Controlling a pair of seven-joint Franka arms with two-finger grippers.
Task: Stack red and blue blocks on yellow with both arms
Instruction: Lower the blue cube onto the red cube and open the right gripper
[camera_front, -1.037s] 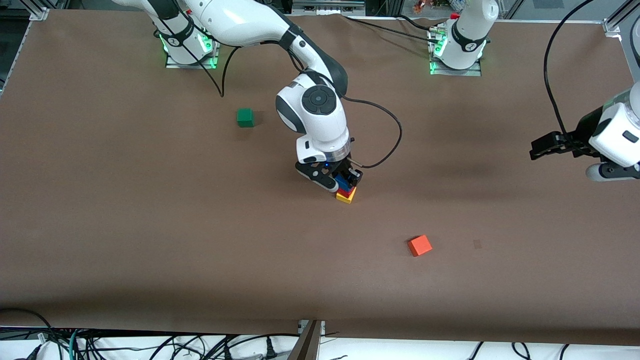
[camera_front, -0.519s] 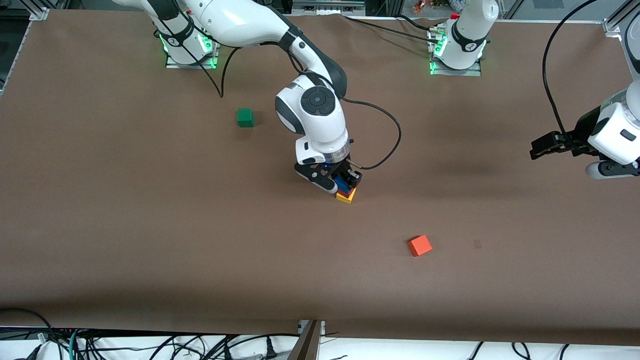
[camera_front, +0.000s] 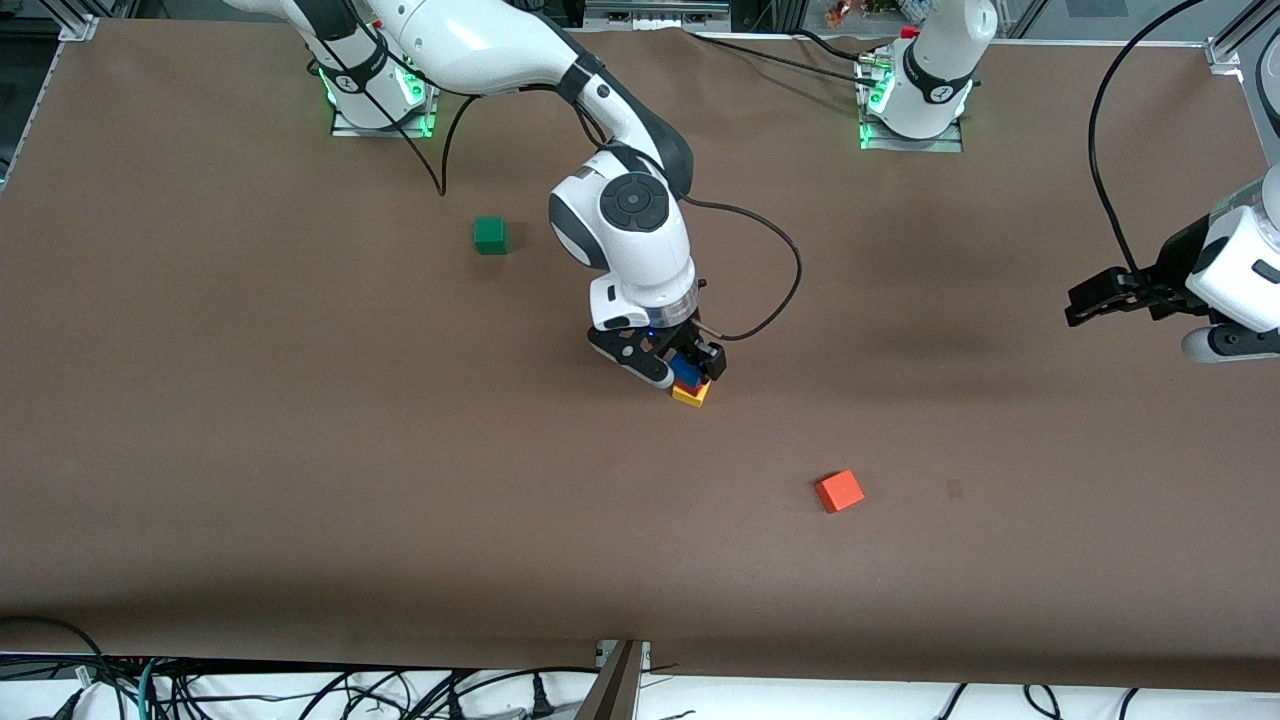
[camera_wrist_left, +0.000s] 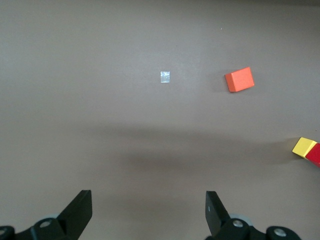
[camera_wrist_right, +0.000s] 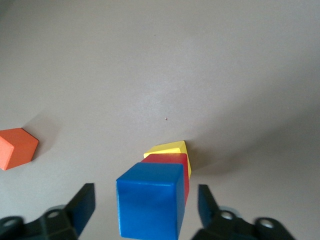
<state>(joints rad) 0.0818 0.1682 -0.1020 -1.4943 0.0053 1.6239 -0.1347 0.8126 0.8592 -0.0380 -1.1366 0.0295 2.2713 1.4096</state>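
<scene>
When judged from the stack alone, looks almost finished. Stands near the middle of the table (camera_front: 300, 450), in three levels: yellow block (camera_front: 690, 396) at the bottom, red block (camera_front: 688, 384) on it, blue block (camera_front: 686, 369) on top. In the right wrist view, appears fairly well lined up, with the yellow block (camera_wrist_right: 167, 148) perhaps turned slightly under the red block (camera_wrist_right: 170, 159); hard to tell more.

Remains, most likely, only to draw the right gripper (camera_front: 686, 366) straight up and away without touching the tower. Needs care here, since so narrow and tall.

About the right arm: reaches from its base to the middle of the table, bends at the wrist and points down at a slight tilt over the stack. Has one finger on each side of the blue block (camera_wrist_right: 150, 202), spread wider than the cube, with a gap visible on both sides. So grips nothing; merely frames the top cube.

About the left arm: waits, with the left gripper (camera_front: 1085, 300) up over its own end of the table, well apart from the stack. Spread wide in the left wrist view (camera_wrist_left: 147, 212), and holds nothing.

Also lying loose: an orange cube (camera_front: 840, 491), nearer to the front camera than the stack, and a green cube (camera_front: 489, 235), farther from it. Not needed for this task, either of them.
</scene>
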